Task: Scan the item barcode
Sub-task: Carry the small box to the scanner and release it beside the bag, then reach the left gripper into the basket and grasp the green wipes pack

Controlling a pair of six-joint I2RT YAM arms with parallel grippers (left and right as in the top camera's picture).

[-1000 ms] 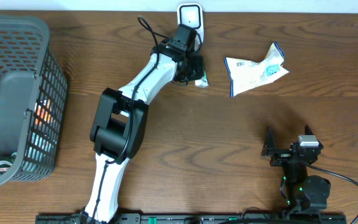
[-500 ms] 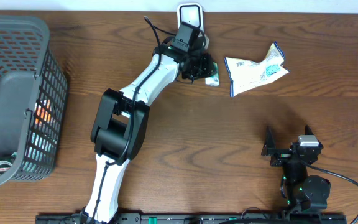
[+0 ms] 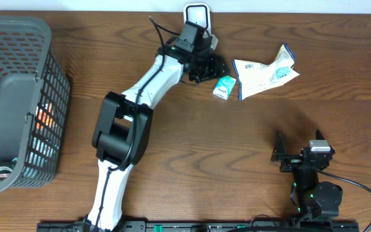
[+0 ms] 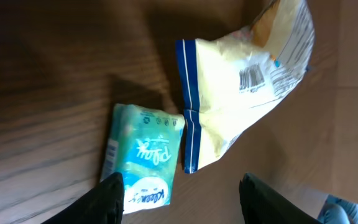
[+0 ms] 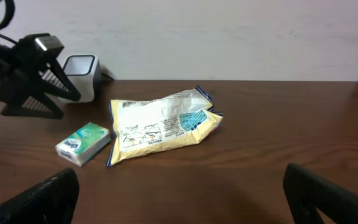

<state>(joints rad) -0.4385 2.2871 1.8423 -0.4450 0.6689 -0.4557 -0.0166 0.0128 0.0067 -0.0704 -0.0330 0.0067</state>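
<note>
A small teal tissue pack [image 3: 224,87] lies flat on the wooden table, right next to the left end of a yellow-and-white snack bag [image 3: 266,71] whose barcode faces up. The white barcode scanner [image 3: 197,16] stands at the table's far edge. My left gripper [image 3: 212,64] hovers between the scanner and the pack, open and holding nothing. In the left wrist view the pack [image 4: 145,155] sits just ahead of the left gripper [image 4: 182,202], beside the bag [image 4: 241,93]. My right gripper [image 3: 298,147] rests open near the front right; its view shows the pack [image 5: 82,143], bag [image 5: 160,124] and scanner [image 5: 82,68].
A grey mesh basket [image 3: 18,26] holding several items stands at the left edge of the table. The left arm [image 3: 140,96] stretches diagonally from the front left to the scanner.
The left gripper swung right from below the scanner and opened. The tissue pack left its jaws and now lies on the table beside the snack bag. The right arm stayed still.
</note>
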